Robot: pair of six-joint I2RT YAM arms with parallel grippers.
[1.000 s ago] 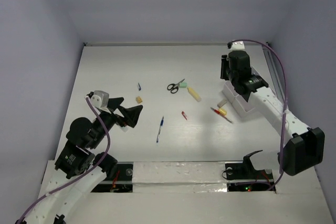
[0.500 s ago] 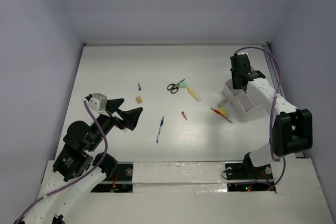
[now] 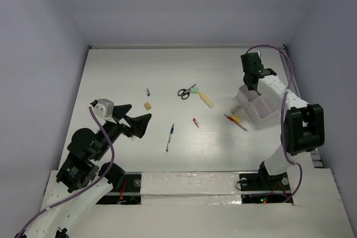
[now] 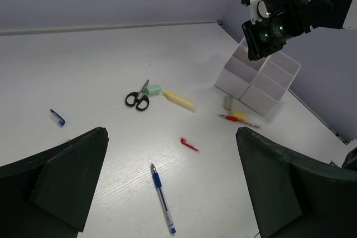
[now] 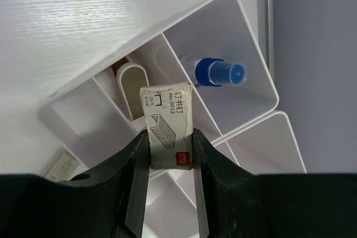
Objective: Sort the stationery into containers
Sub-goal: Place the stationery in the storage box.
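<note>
Staple box (image 5: 167, 125) over tray (image 5: 223, 32) dividers

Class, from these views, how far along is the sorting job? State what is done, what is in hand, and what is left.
Done: a blue-capped item and a white rounded piece sit in compartments of the organiser. In hand: the right gripper has its jaws clamped on a staple box above the organiser. Left: scissors, pen, yellow marker and red pencil lie on the table; the left gripper is open and empty.
</note>
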